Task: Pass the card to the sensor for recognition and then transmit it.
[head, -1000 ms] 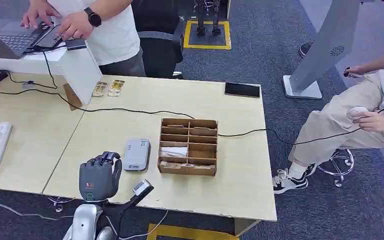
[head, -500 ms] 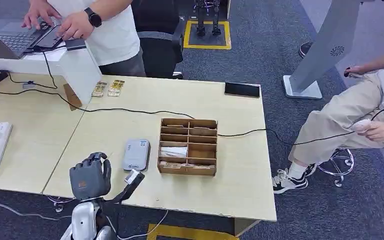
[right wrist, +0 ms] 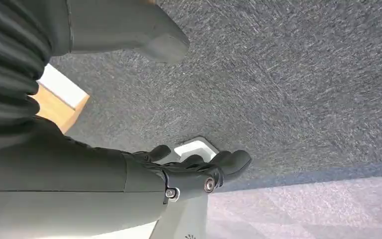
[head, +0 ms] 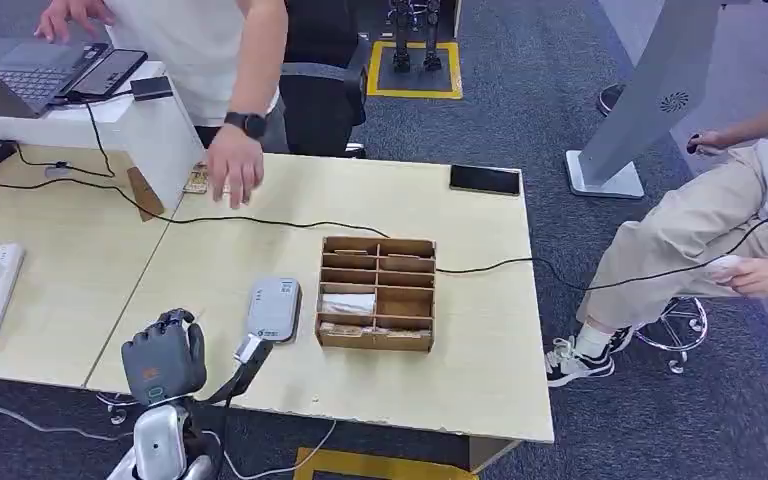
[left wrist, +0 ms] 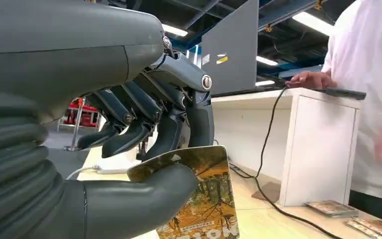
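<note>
Since a second ago my left hand (head: pixel 163 355) has drawn back along the near edge of the table (head: pixel 210 262), away from the grey sensor (head: pixel 274 308), and the standing person's hand (head: pixel 231 172) has come down over the far side. I pinch the card (left wrist: pixel 205 199) between thumb and fingers, near the sensor; its long axis stands roughly upright in my wrist view. My right hand (right wrist: pixel 189 167) hangs over the carpet, fingers loosely apart, holding nothing.
</note>
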Controlling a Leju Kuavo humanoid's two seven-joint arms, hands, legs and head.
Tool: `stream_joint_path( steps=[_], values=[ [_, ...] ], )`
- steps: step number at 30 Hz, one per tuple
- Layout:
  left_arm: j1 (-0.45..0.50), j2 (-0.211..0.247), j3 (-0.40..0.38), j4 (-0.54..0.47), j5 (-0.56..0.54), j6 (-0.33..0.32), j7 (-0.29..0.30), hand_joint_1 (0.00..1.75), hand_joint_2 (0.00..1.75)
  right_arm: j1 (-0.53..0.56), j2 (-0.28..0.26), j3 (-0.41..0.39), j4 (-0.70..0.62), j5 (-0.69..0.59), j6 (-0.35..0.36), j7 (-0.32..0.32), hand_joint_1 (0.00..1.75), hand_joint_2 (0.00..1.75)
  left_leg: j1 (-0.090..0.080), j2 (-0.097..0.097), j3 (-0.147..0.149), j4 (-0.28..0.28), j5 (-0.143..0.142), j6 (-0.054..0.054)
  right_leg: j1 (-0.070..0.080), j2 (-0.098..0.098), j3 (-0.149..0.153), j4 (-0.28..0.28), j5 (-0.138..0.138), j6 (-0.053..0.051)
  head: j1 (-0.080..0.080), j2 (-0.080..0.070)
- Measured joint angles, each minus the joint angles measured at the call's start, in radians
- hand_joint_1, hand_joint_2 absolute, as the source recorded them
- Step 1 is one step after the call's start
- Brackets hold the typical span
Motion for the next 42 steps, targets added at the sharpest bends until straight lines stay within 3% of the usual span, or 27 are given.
stream_joint_path(
  steps=[11,14,19,23,42],
  values=[
    [0.007,0.004,-0.014,0.051,0.0,0.0,-0.023,1.75,1.75,0.0,0.0,0.0,-0.001,0.001,-0.002,-0.003,0.0,1.75,0.0,0.0,0.0,0.0,0.0,0.0,0.0,0.0,0.0,0.0,0.0,0.0,0.0,0.0],
    [0.013,-0.01,-0.017,0.076,0.0,0.0,-0.071,1.75,1.75,0.0,0.0,0.0,-0.001,0.001,-0.002,-0.003,0.0,1.75,0.0,0.0,0.0,0.0,0.0,0.0,0.0,0.0,0.0,0.0,0.0,0.0,0.0,0.0],
    [0.026,-0.055,-0.001,0.126,0.002,0.0,-0.225,1.75,1.75,0.0,0.0,0.0,-0.001,0.001,-0.002,-0.003,0.0,1.75,0.0,0.0,0.0,0.0,0.0,0.0,0.0,0.0,0.0,0.0,0.0,0.0,0.0,0.0],
    [0.028,-0.084,0.022,0.163,0.003,0.0,-0.295,1.75,1.75,0.0,0.0,0.0,-0.001,0.001,-0.003,-0.003,0.0,1.75,0.0,-0.001,0.0,0.0,0.0,0.0,0.0,0.0,0.0,0.0,0.0,0.0,0.0,0.0],
    [0.036,-0.158,0.102,0.22,0.005,0.003,-0.399,1.75,1.75,0.0,-0.001,0.0,0.003,0.001,-0.003,-0.003,0.0,1.75,0.0,-0.001,0.0,0.0,0.0,0.0,0.0,-0.001,0.001,0.0,0.0,0.0,0.0,0.0]
  ],
)
